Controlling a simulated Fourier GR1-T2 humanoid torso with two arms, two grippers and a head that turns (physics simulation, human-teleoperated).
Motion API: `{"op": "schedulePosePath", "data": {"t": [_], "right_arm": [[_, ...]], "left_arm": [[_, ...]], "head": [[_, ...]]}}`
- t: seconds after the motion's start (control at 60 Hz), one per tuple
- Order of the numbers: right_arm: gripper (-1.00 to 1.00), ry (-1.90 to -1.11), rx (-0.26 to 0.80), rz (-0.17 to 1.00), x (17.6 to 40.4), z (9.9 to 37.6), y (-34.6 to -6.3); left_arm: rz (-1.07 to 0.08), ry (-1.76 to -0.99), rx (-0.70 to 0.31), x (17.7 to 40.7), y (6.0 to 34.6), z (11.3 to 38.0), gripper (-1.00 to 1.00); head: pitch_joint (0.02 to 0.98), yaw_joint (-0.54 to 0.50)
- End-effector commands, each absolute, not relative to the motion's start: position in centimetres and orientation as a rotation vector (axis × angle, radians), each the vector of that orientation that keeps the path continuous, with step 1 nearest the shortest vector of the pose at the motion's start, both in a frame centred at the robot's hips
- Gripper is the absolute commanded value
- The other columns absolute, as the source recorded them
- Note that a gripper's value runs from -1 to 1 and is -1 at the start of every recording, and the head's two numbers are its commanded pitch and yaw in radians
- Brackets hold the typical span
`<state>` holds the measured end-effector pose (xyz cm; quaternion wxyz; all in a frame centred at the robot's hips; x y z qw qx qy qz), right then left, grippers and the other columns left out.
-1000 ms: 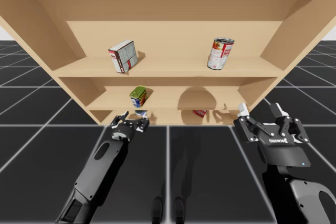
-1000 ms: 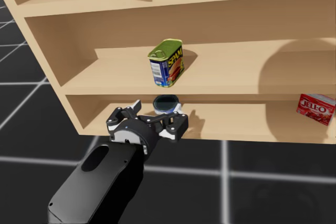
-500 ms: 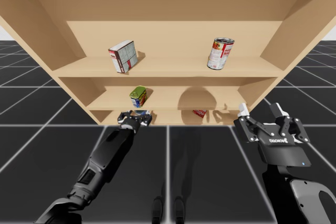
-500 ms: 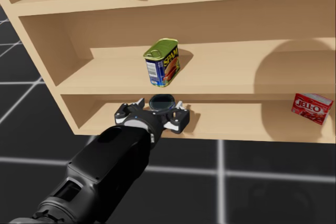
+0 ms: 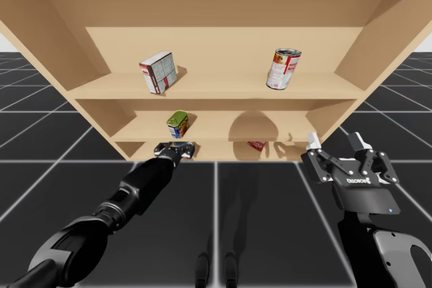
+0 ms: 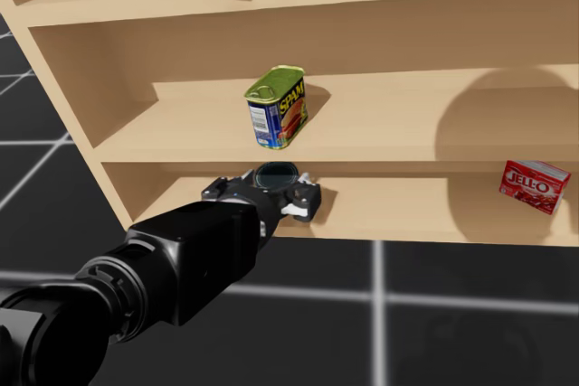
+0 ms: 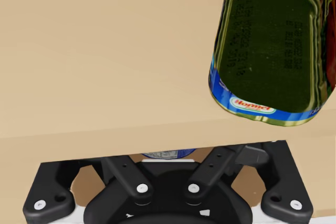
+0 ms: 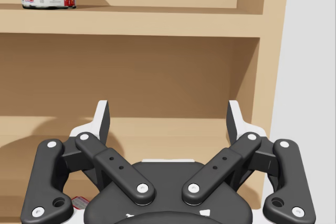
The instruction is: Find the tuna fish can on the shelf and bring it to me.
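Top shelf (image 5: 223, 88): box (image 5: 158, 72) left, tall can (image 5: 283, 69) right. Middle shelf (image 6: 389, 128): oblong tin (image 6: 277, 108), left. Bottom shelf (image 6: 407, 214): flat can (image 6: 278, 174) under the tin; small box (image 6: 534, 185) well right.

I see the tuna can (image 6: 278, 172) on the bottom shelf (image 6: 407, 212), near the front edge. It is small, round and flat. Its top is dark and faces up, and its side shows a bit of blue. It sits just below the bigger tin (image 6: 278, 108).
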<state>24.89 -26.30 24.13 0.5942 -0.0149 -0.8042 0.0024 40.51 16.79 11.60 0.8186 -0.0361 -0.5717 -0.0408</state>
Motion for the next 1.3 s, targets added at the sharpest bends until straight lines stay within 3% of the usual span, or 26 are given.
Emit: {"op": "schedulePosePath", "data": {"t": [0.017, 0.033, 0.1, 0.4, 0.65, 1.0, 1.3], "right_arm": [[-1.00, -1.869, -0.036, 0.006, 24.9, 24.1, -26.4], [-1.00, -1.869, -0.036, 0.006, 24.9, 24.1, -26.4], [-1.00, -1.869, -0.036, 0.006, 24.9, 24.1, -26.4], [-1.00, -1.872, -0.038, 0.004, 24.9, 24.2, -26.5], [-1.00, -1.875, -0.038, 0.001, 24.9, 24.2, -26.6], [-1.00, -1.875, -0.040, -0.001, 24.9, 24.2, -26.6], [-1.00, -1.888, -0.049, -0.001, 24.9, 24.3, -26.7]], "left_arm": [[-0.089, -1.205, -0.086, 41.7, 16.8, 10.4, -0.15], [-0.089, -1.206, -0.088, 41.7, 16.8, 10.4, 0.67], [-0.091, -1.205, -0.096, 41.7, 16.9, 10.3, 0.94], [-0.098, -1.262, -0.119, 40.8, 17.0, 11.9, 0.98], [-0.139, -1.316, -0.096, 38.6, 17.8, 14.0, 0.98], [-0.191, -1.292, -0.058, 34.3, 20.4, 14.9, 0.99], [-0.259, -1.272, -0.048, 29.1, 22.9, 16.0, 1.00]], "head": [[0.704, 0.20], [0.704, 0.20], [0.705, 0.20], [0.704, 0.19], [0.698, 0.20], [0.693, 0.20], [0.688, 0.20]]}}
